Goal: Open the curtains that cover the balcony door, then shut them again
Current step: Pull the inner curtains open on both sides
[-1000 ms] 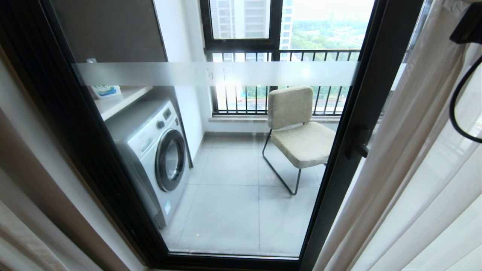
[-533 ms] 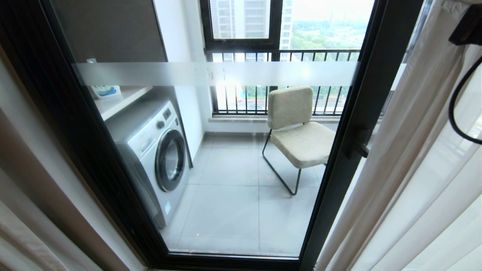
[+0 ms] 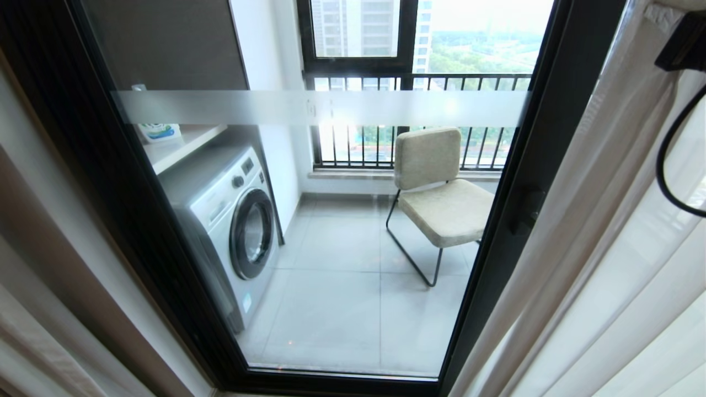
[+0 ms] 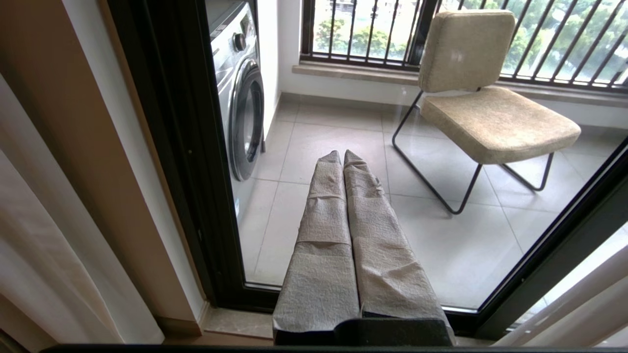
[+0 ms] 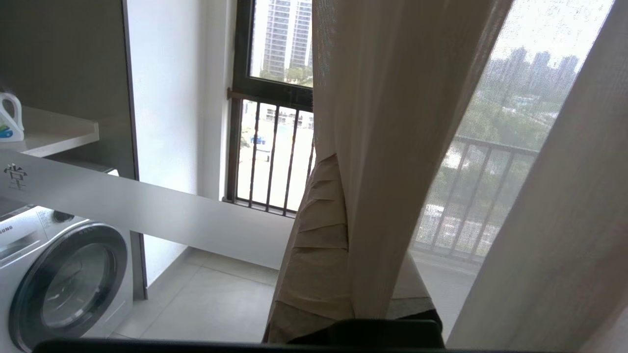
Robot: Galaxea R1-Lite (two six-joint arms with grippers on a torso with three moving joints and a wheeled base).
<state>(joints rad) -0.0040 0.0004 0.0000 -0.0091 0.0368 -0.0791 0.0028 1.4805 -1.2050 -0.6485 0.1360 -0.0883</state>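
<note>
The curtains [image 3: 606,248] hang gathered to the right of the balcony door [image 3: 529,182], whose glass is uncovered, so I judge the opening half done and the closing pull in hand. The right gripper [image 5: 338,162], seen from its own wrist camera, is clenched on a fold of the beige drape, the fabric running down between its fingers, with white sheer [image 5: 471,162] beside it on the side away from the washing machine [image 5: 64,274]. The next move calls for drawing that fold across the glass toward the door's left frame while keeping the pinch firm, since thin cloth may slip out. The left gripper [image 4: 341,157] points at the glass low down, fingers pressed together, holding nothing. Beyond the glass stand the washing machine and a padded chair [image 3: 436,193], out of the way; the door handle [image 3: 527,209] could snag the cloth.
</note>
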